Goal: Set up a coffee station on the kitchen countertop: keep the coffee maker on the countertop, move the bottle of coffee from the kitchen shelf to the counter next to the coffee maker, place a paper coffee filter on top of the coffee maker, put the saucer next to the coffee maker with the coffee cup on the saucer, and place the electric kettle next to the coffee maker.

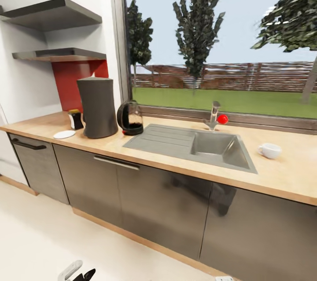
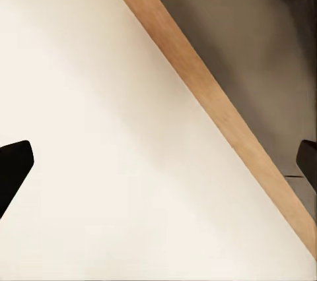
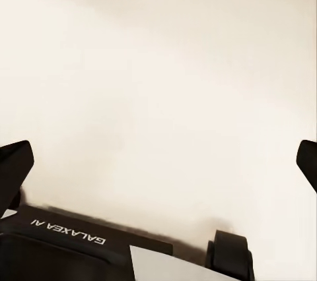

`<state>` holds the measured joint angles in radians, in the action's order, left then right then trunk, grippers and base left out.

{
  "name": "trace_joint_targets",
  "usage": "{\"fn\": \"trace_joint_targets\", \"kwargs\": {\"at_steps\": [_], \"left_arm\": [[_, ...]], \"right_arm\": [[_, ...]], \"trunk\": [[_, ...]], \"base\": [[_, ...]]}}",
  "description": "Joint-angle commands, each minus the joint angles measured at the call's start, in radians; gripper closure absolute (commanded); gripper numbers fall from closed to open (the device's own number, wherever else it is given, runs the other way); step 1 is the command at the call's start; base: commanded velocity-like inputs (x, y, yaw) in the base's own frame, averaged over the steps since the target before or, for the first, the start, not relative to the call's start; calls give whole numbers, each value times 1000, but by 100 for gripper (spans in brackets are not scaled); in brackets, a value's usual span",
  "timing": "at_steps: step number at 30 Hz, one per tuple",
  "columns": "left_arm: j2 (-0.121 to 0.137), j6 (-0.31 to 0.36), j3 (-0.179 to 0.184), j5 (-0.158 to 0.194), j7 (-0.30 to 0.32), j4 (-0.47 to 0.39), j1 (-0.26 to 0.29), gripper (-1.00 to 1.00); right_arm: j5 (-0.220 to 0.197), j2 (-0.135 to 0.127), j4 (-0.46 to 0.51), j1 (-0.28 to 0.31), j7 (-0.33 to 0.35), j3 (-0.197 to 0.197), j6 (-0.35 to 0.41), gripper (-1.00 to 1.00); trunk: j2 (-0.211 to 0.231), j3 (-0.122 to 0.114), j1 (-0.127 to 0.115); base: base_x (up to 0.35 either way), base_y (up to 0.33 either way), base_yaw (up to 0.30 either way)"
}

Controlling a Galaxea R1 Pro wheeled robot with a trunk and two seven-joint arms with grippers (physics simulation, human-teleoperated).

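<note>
The coffee maker (image 1: 97, 107) stands at the left of the kitchen countertop (image 1: 281, 175), under the thin kitchen shelf (image 1: 59, 54). A small pale tip shows on its top. The bottle of coffee (image 1: 75, 119) stands just left of it, and the white saucer (image 1: 64, 134) lies bare in front of the bottle. The electric kettle (image 1: 130, 118) stands close on the coffee maker's right. The coffee cup (image 1: 269, 150) sits far right, beyond the sink. My left gripper (image 2: 158, 169) is open over the floor by the cabinet plinth. My right gripper (image 3: 158, 165) is open over bare floor.
A steel sink (image 1: 193, 144) with a faucet (image 1: 214, 116) and a red knob (image 1: 223, 118) lies between kettle and cup. A thicker dark slab (image 1: 53, 15) hangs above the shelf. Grey cabinet fronts (image 1: 163, 206) with a wooden plinth run below the worktop. My base (image 3: 66, 248) shows below the right gripper.
</note>
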<state>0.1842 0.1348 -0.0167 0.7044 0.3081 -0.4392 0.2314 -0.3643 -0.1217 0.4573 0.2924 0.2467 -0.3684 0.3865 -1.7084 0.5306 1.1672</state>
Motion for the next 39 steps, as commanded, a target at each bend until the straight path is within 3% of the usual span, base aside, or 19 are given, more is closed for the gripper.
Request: {"fn": "trace_joint_targets", "kwargs": {"at_steps": [1,4,7,8,13,16,39], "left_arm": [[0,9,-2,10,3,-1,0,-100],[-1,10,-2,10,1,-1,0,-100],[-2,11,-2,10,1,0,0,-100],[-2,11,-2,10,0,0,0,-100],[-2,11,-2,10,-1,0,0,-100],[-2,11,-2,10,-2,0,0,-100],[-5,11,0,10,-1,0,0,-100]], "right_arm": [[-4,-1,1,1,0,-4,4,-100],[-4,-1,1,1,0,-4,4,-100],[8,1,-74,-5,-17,-6,-13,-100],[36,0,-127,-6,-18,-5,-79,-100],[58,-1,-212,-6,-17,-5,-186,-100],[61,-1,-231,-6,-17,-4,-205,-100],[64,-1,-245,-7,-18,-4,-219,-100]], "trunk": [[-1,1,0],[-1,1,0],[-1,1,0],[-1,1,0],[-1,-1,0],[-1,-3,0],[-1,-5,0]], "base": [[-154,-254,-30],[-147,-215,-17],[-25,-30,-2],[-8,-10,-9],[-17,-21,-94],[-111,-141,-178],[-155,-245,-34]]}}
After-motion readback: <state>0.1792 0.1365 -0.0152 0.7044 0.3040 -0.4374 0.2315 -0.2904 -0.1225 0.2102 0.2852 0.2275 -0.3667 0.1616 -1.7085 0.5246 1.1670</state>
